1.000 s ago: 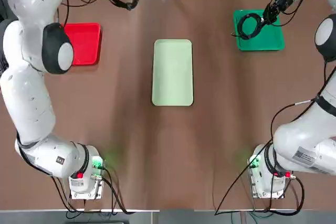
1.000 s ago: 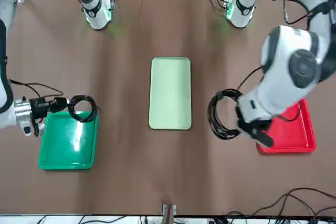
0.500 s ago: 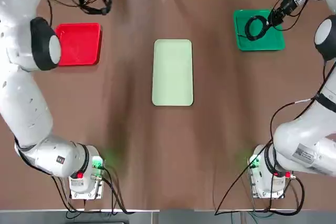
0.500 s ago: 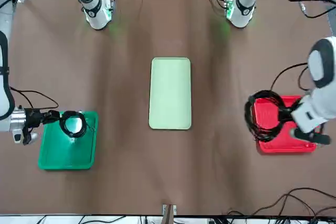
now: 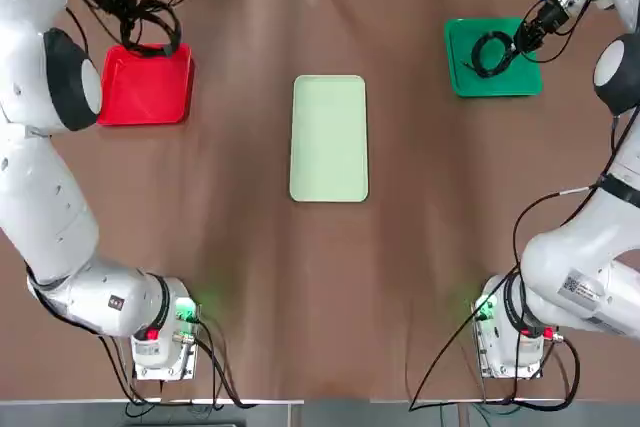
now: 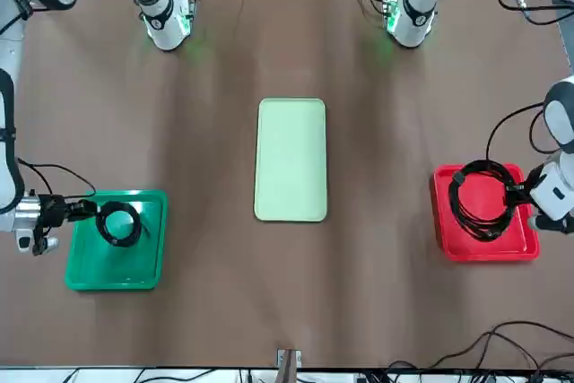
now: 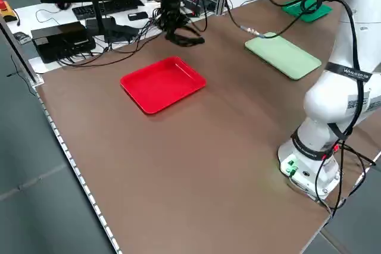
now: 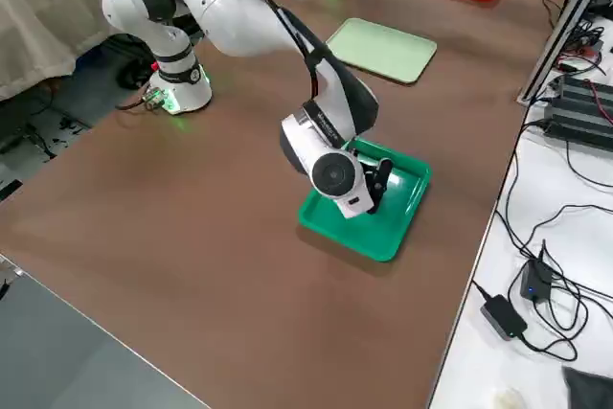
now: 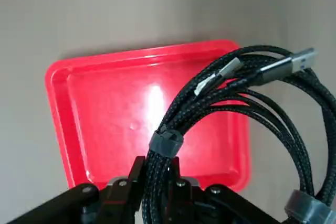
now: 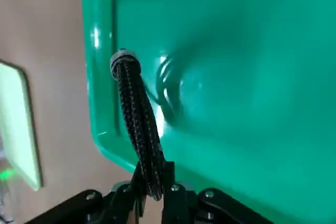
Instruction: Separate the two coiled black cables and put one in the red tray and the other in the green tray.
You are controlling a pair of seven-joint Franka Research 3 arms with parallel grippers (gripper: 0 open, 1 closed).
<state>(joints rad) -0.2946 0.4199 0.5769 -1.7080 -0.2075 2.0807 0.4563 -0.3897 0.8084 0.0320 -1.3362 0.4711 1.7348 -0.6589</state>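
Cables hang apart: the left gripper [image 9: 156, 192], reaching down inside the desk's [image 5: 330, 277] far left corner, has its fingers clamped on the larger braided coil [image 6: 482, 202] above the glossy red tray [image 5: 145, 87]; the right gripper [image 10: 152, 184] pinches the smaller coil [image 5: 490, 52] over the green tray [image 5: 500, 77].

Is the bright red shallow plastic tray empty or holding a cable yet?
Empty: the red tray floor is bare; the left pincer holds its coiled black cable above.
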